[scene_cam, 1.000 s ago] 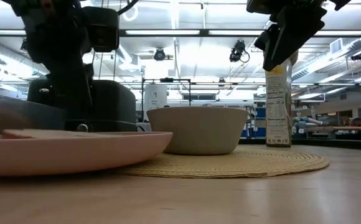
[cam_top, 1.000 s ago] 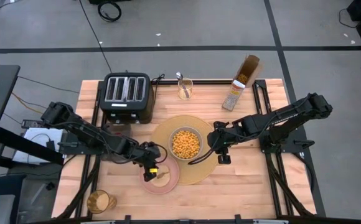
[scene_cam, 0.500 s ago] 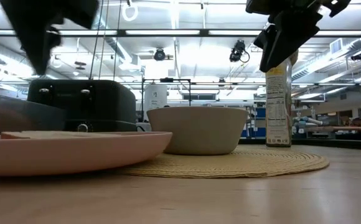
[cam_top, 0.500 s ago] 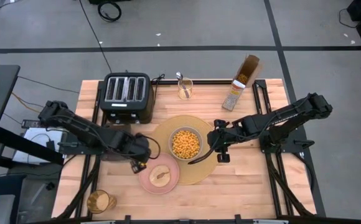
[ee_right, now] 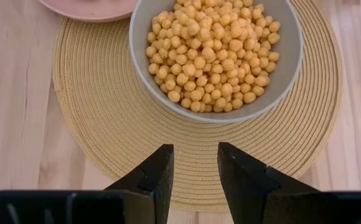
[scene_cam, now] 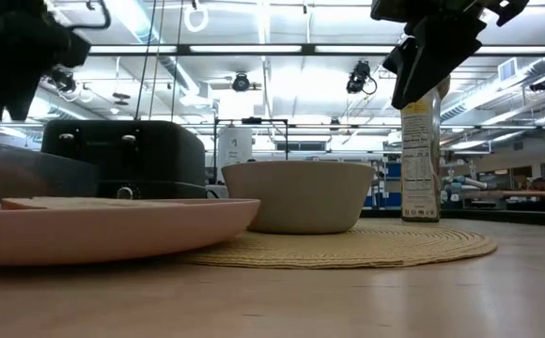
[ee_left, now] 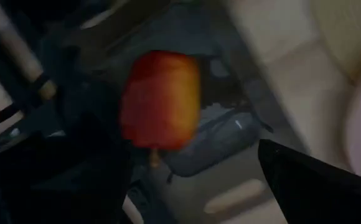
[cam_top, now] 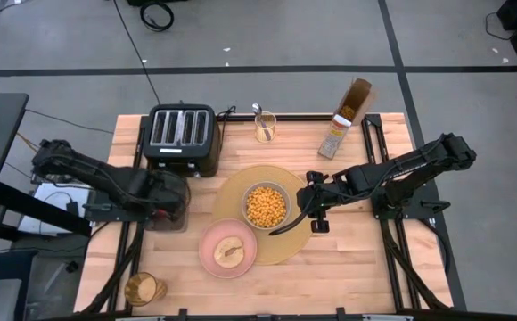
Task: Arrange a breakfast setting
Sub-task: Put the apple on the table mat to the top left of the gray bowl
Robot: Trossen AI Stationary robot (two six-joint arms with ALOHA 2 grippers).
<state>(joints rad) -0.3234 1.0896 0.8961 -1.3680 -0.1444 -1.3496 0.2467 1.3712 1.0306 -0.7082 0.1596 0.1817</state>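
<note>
The tan placemat point(cam_top: 287, 245) lies mid-table with the white bowl point(cam_top: 266, 206) of cereal on it. At the mat's near left edge sits the pink plate point(cam_top: 228, 248), a piece of toast point(cam_top: 230, 251) lying on it. My left gripper point(cam_top: 168, 201) is open, left of the plate and near the toaster. The left wrist view shows a blurred red-orange round thing point(ee_left: 160, 99), apparently the apple, among dark parts. My right gripper point(ee_right: 193, 165) hovers open over the mat's right side, with nothing between its fingers. The amber glass point(cam_top: 144, 288) stands at the near left corner.
The black toaster point(cam_top: 183, 138) stands at the far left. A clear glass point(cam_top: 265, 127) holding a spoon is at the far middle. An open cereal box point(cam_top: 340, 127) stands at the far right. Bare wood lies near and right of the mat.
My left gripper has opened wider, and the toast stays on the pink plate. It has drawn back from the plate toward the table's left edge and risen. My right gripper has kept still.
</note>
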